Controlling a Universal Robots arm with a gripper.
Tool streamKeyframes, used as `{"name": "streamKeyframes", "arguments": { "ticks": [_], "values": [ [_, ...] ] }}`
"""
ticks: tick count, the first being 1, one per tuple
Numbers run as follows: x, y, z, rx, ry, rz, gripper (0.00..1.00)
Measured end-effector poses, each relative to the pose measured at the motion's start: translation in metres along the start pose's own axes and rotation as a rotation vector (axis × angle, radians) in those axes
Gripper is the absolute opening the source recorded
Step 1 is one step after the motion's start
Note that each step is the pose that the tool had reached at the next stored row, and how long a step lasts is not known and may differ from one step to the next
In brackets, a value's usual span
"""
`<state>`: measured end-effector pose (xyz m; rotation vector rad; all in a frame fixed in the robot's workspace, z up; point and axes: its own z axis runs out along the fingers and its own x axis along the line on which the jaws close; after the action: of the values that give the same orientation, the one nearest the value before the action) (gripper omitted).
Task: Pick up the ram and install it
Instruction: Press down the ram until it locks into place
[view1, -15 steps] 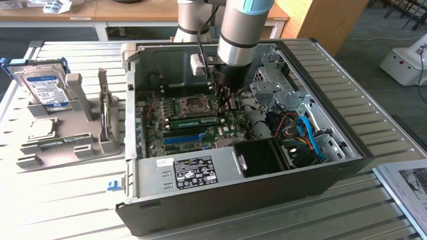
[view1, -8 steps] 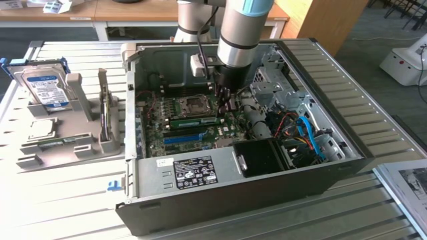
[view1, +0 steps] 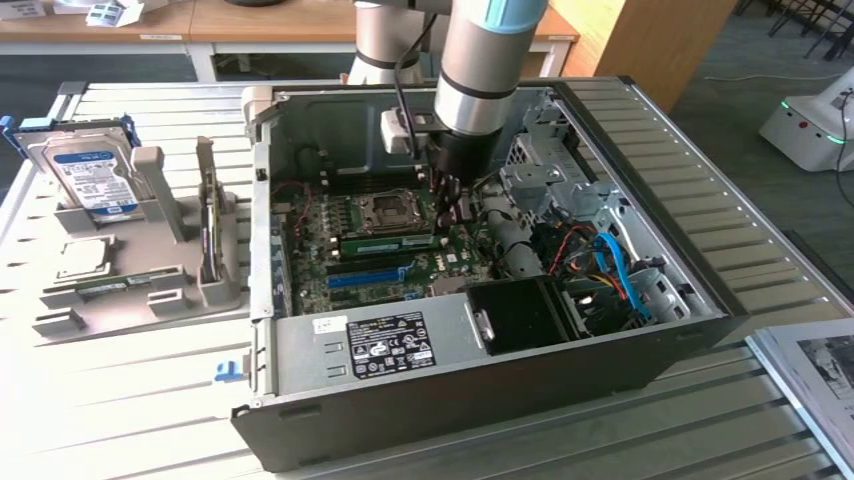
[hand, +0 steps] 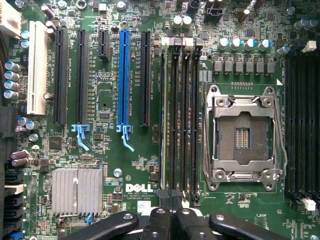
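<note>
— Table (view1: 120, 400) first, then the open computer case (view1: 534, 390) on it; what did we make of them?

— We saw the case lying on its side with the motherboard (view1: 314, 270) facing up, and the arm (view1: 487, 50) coming down into it from twelve o'clock in the exterior view. At nine o'clock of the case stood a grey holder (view1: 147, 270) with the hard drive (view1: 91, 175).

— And the ram?

— We placed the ram (view1: 387, 240) on the board, just at six o'clock of the CPU socket (view1: 390, 208) and at twelve o'clock of the blue slot (view1: 367, 276). Its long axis ran from nine to three o'clock in that view. The gripper (view1: 451, 222) hung over its three o'clock end, so the stick stretched away toward nine.

— Gripper holding it?

— We saw the jaws fully closed with nothing between them. Whether the fingertips pressed on the stick's end we could not tell.

— What did the wrist view add?

— There we saw the ram (hand: 163, 120) edge-on, standing in the memory slot farthest from the CPU socket (hand: 243, 132), with the neighbouring slots bare. Its length ran straight away from the gripper (hand: 170, 196), nearly in line with the closed tips. The exterior view alone showed us the arm's near-vertical reach and the holder outside the case.
</note>
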<state>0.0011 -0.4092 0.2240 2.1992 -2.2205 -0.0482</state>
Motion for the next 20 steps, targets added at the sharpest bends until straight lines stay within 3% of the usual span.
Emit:
{"name": "streamKeyframes", "arguments": {
  "ticks": [20],
  "values": [
    [0.0000,0.0000,0.0010,-0.0001,-0.0002,0.000,0.10]
  ]
}}
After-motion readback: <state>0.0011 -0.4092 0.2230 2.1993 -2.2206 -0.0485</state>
